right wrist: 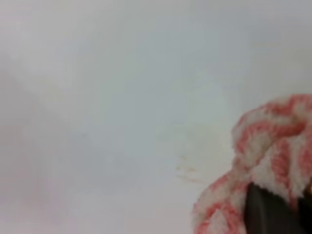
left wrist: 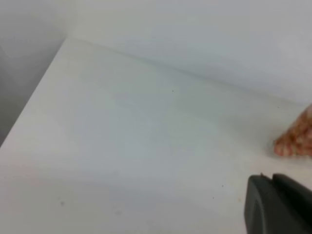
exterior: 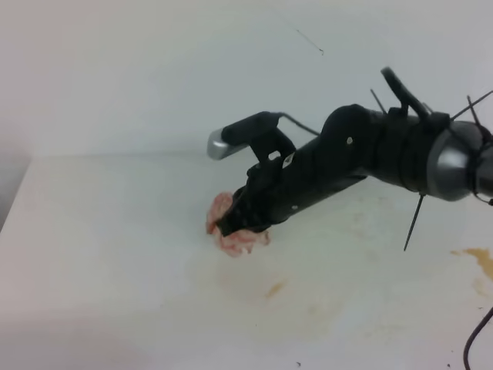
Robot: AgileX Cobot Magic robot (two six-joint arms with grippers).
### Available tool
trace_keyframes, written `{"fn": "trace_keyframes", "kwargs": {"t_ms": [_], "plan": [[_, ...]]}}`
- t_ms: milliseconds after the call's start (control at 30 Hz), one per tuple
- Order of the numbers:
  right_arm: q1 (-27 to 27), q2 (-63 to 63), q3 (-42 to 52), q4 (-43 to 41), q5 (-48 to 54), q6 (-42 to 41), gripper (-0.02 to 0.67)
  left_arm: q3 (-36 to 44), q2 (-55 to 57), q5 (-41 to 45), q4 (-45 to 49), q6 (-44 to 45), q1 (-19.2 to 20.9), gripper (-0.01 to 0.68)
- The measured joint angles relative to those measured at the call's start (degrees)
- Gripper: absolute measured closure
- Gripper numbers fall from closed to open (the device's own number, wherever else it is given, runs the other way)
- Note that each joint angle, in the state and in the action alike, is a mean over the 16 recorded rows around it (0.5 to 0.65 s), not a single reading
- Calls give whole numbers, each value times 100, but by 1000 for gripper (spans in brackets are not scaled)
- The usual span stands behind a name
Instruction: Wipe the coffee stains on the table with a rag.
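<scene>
You have the right end effector clamped on the rag, which rests on the white worktop roughly at the middle of its width, pressed down under the black fingers. In the right wrist view the rag fills the lower right corner, its pink-red and white stripes bunched around a dark fingertip, so you can see the grip directly. Taking the rag as your landmark: just in front of it and slightly to the right lies a small orange-brown coffee stain inside a wider faint brownish smear, apart from the cloth. Well to the right of the rag, at the worktop's far right edge, you see a stronger orange-brown blotch, partly cut off by the frame. The right arm slopes down to the rag from the upper right. To the left of the rag the worktop looks plain white in the left wrist view, where the rag shows only as a pinkish corner at the right edge. A dark part of the left end effector pokes into the bottom right of that view, near the rag but not touching it; you cannot tell whether it is open or closed.
</scene>
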Motion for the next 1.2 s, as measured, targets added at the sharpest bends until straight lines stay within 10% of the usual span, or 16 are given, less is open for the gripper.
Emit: {"fn": "trace_keyframes", "kwargs": {"t_ms": [800,1200], "plan": [[-1080,361,485,-378,1078,226,630,0,0,0,0,0,0,678],[-1898,-871,1698,-577,-287,298,630,0,0,0,0,0,0,678]]}}
